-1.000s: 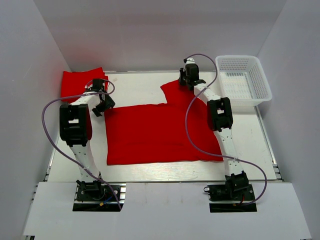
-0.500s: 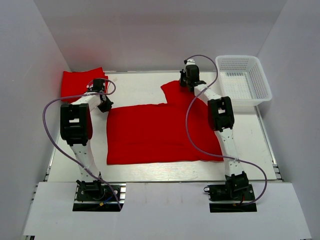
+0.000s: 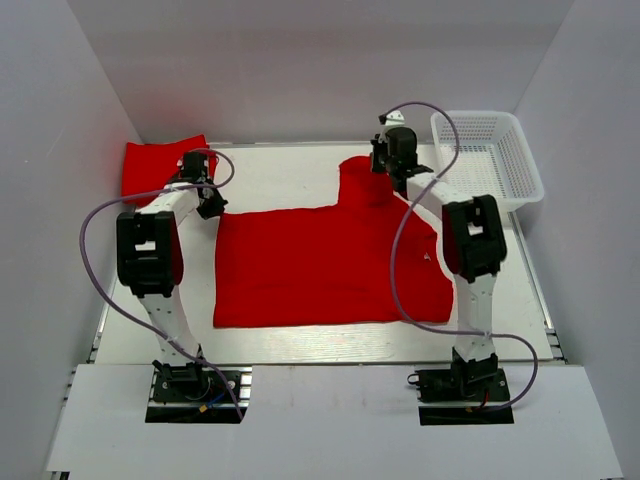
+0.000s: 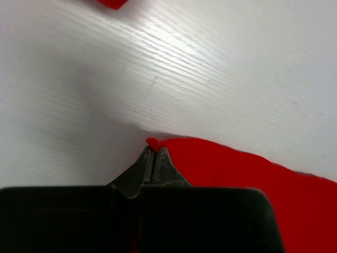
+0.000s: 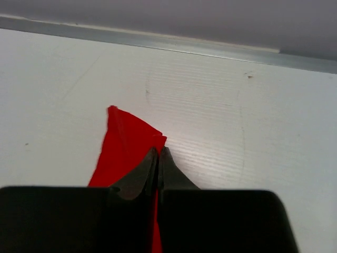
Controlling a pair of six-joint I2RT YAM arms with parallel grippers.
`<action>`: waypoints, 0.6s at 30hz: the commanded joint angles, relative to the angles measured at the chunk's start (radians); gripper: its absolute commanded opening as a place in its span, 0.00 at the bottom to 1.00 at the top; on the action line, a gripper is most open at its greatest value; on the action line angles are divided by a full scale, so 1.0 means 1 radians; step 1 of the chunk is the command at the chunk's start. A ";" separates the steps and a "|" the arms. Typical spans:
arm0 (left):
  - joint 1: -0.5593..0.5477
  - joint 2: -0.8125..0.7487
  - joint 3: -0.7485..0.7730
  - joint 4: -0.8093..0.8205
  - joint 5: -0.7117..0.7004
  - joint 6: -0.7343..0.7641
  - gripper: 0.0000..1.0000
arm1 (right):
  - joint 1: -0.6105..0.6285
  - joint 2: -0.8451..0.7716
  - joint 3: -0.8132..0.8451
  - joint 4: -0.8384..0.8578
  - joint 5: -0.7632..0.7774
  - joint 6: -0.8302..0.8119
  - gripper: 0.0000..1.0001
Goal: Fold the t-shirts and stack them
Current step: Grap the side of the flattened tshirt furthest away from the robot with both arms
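Note:
One red t-shirt (image 3: 320, 265) lies spread flat across the middle of the table. My left gripper (image 3: 210, 206) sits at its far left corner and is shut on the cloth edge; the left wrist view shows a red tip pinched between the closed fingertips of the left gripper (image 4: 153, 149), with the t-shirt (image 4: 237, 174) trailing off to the right. My right gripper (image 3: 386, 166) is shut on the far sleeve, which stands bunched up off the table. In the right wrist view the right gripper (image 5: 158, 152) pinches that red sleeve (image 5: 124, 142). A second t-shirt (image 3: 150, 165) lies folded at the back left.
A white mesh basket (image 3: 487, 165) stands at the back right, close beside my right arm. The back wall and a metal table edge (image 5: 210, 50) run just beyond the right gripper. A corner of the folded t-shirt (image 4: 110, 2) shows ahead of the left gripper.
Both grippers have gone from open to shut on the spread t-shirt. The right gripper has moved slightly right and up, pulling the sleeve into a raised bunch. The left gripper has settled onto the corner.

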 commanded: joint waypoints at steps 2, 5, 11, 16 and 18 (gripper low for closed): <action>-0.011 -0.141 -0.047 0.055 0.089 0.054 0.00 | 0.004 -0.212 -0.194 0.137 0.010 -0.023 0.00; -0.011 -0.189 -0.108 0.074 0.115 0.054 0.00 | 0.004 -0.293 -0.299 0.140 -0.017 -0.015 0.00; -0.011 -0.276 -0.182 0.051 0.066 0.054 0.00 | 0.012 -0.456 -0.465 0.127 -0.054 0.002 0.00; -0.011 -0.339 -0.234 0.038 0.035 0.035 0.00 | 0.019 -0.573 -0.600 0.105 -0.004 0.016 0.00; -0.011 -0.352 -0.256 0.020 0.011 0.025 0.00 | 0.018 -0.649 -0.644 0.070 0.002 0.013 0.00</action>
